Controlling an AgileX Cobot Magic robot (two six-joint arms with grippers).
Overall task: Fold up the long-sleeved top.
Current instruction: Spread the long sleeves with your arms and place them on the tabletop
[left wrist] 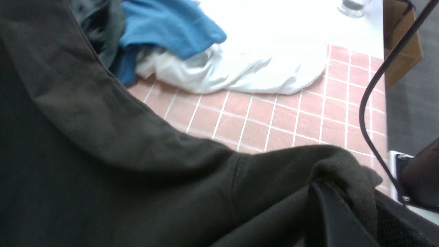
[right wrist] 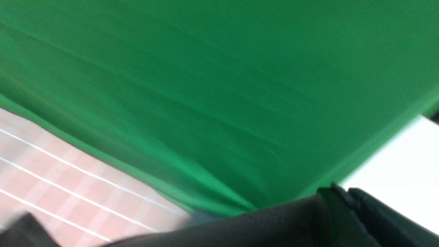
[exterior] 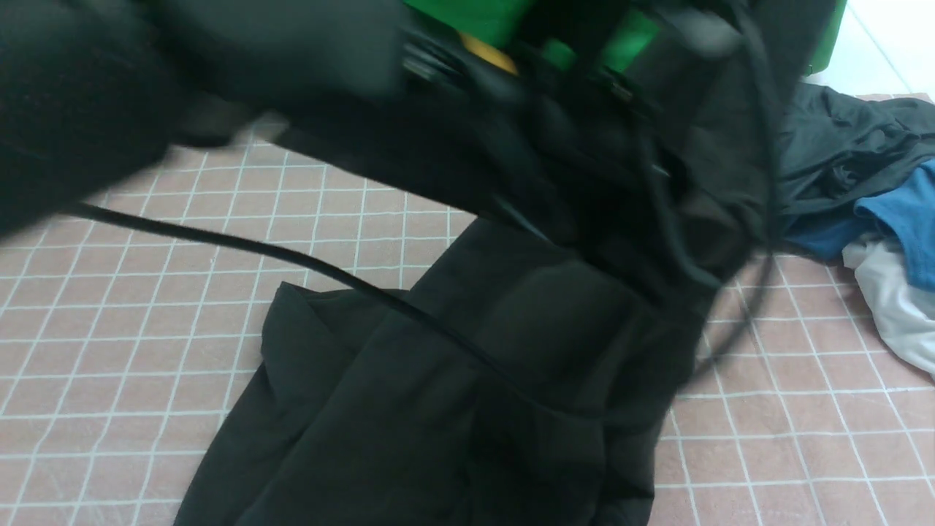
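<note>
Your left arm (exterior: 73,109) is showing only as a dark blur. The left jaws are pinching a bunched edge of the long-sleeved top (exterior: 453,380), which is hanging at centre and trailing onto the counter (exterior: 146,329), its print hidden. Your right jaws are sitting closed, blurred against green cloth (right wrist: 219,85); whether they are gripping fabric you cannot tell. At far right a blue shirt (exterior: 906,212) is lying cut off.

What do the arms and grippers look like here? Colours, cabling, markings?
Both matte black. Left arm shows as a bulky blur; right arm looks boxier. A thin black cable trails off the left; looped black cables hang by the right. The finger in the left wrist view is black, smooth-edged. No markings legible.
</note>
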